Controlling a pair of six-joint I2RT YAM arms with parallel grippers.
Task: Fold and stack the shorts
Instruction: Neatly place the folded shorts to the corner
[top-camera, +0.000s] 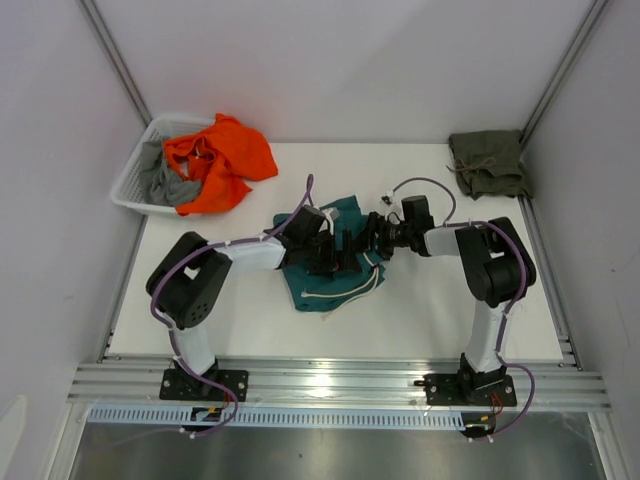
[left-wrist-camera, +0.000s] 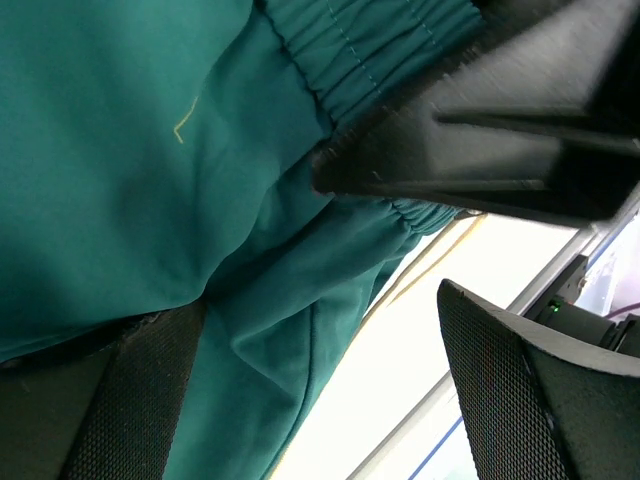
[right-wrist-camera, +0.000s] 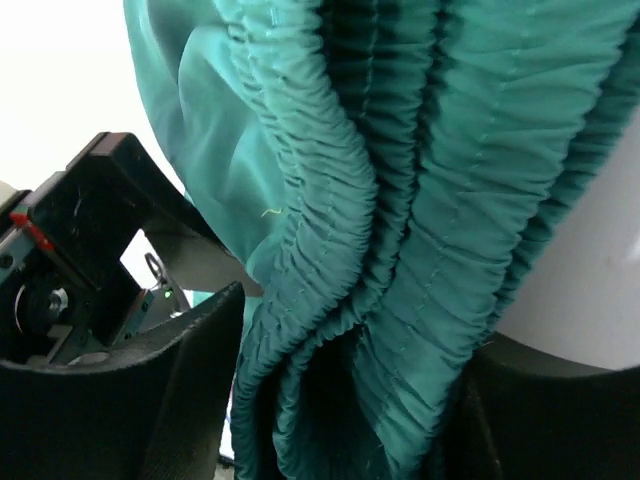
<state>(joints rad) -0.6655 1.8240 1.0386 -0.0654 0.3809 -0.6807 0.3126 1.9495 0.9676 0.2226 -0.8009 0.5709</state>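
Teal shorts (top-camera: 305, 283) lie crumpled at mid-worktop (top-camera: 430, 310), off-white cord (top-camera: 345, 290) trailing toward the near edge. Olive shorts (top-camera: 487, 163) sit folded at the far right corner, well apart.

Left gripper (left-wrist-camera: 320, 390): jaws wide, hovering over a leg panel, holding nothing.

Right gripper (right-wrist-camera: 350, 400): jaws either side of the bunched elastic waistband (right-wrist-camera: 400, 200), cloth filling the gap. Cannot tell whether it is pinched firmly.

Handling judgement: light, limp and slightly slick fabric that will sag and slide. The thick gathered waistband gives the best purchase. Take it at both ends and keep clear of the cord.
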